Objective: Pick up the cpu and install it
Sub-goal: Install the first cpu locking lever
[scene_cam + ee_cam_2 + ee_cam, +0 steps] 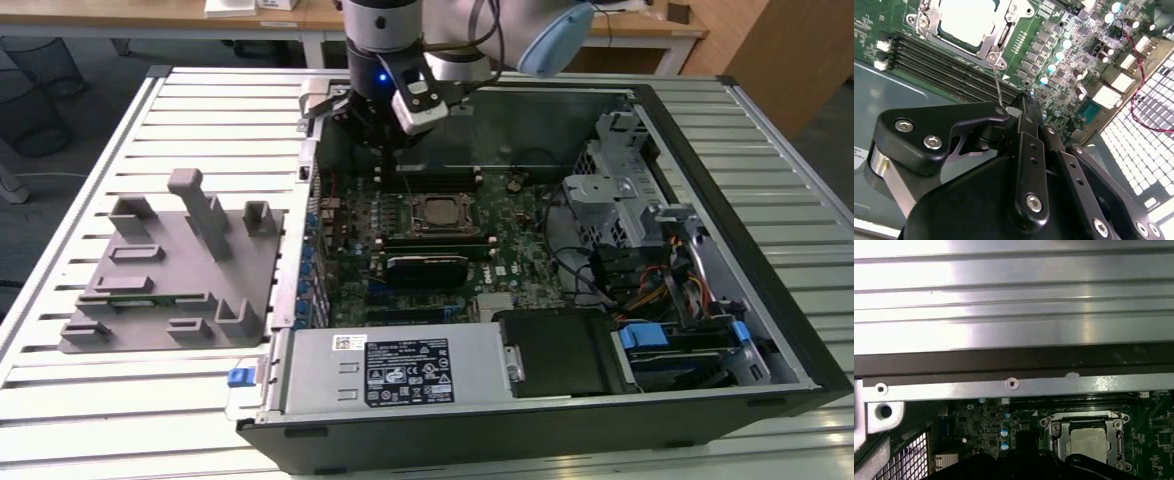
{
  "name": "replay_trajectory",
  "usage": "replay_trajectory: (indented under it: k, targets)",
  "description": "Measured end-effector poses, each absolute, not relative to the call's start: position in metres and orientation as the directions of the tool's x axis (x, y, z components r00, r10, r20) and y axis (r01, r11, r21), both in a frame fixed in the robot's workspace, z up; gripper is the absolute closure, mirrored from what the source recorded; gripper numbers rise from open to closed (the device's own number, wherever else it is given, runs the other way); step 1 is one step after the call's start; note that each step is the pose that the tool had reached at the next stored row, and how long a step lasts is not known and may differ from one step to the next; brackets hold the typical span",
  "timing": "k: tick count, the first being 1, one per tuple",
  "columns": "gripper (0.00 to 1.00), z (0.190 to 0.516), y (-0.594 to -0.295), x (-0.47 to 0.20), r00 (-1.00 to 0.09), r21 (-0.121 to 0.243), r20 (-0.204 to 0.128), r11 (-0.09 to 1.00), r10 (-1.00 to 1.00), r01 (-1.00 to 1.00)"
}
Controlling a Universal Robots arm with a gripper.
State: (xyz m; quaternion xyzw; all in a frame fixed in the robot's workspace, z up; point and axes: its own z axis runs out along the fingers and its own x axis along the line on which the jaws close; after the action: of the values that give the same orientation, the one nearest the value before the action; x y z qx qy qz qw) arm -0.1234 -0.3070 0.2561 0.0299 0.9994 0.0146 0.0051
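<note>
Even, bright daylight fills the exterior view. In the first wrist view, glare washes out the ribbed silver metal tabletop point(1014, 300); the black gripper linkage point(1024, 165) looks soft.

The cpu point(437, 211) sits in its socket point(414, 228) on the motherboard point(514, 265).

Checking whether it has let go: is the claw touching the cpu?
Apart. The second wrist view shows the cpu in its socket, bare motherboard between it and the claw.

Matt silvery metal cpu point(968, 16) in its metal-framed socket point(999, 42); glossy black hand point(1021, 112).
</note>
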Motion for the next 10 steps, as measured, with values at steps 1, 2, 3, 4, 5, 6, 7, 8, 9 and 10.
replay_trajectory:
  k: [1, 2, 3, 4, 5, 6, 7, 8, 9, 10]
  targets:
    - [0.89, 0.256, -0.307, -0.122, -0.998, 0.03, -0.009, 0.998, 0.059, 0.059]
    - [0.89, 0.256, -0.307, -0.12, -0.998, 0.03, -0.009, 0.998, 0.059, 0.059]
    - [0.89, 0.256, -0.307, -0.117, -0.998, 0.03, -0.009, 0.998, 0.059, 0.058]
    - [0.89, 0.256, -0.307, -0.114, -0.998, 0.03, -0.009, 0.998, 0.059, 0.058]
    - [0.89, 0.256, -0.307, -0.112, -0.998, 0.03, -0.009, 0.998, 0.058, 0.058]
    - [0.89, 0.256, -0.307, -0.109, -0.998, 0.03, -0.009, 0.998, 0.058, 0.058]
    - [0.89, 0.256, -0.307, -0.105, -0.998, 0.03, -0.009, 0.998, 0.058, 0.058]
    - [0.89, 0.256, -0.307, -0.103, -0.998, 0.03, -0.009, 0.998, 0.059, 0.058]
    - [0.89, 0.256, -0.307, -0.1, -0.998, 0.03, -0.009, 0.998, 0.058, 0.058]
    - [0.89, 0.256, -0.307, -0.097, -0.998, 0.03, -0.009, 0.998, 0.058, 0.058]
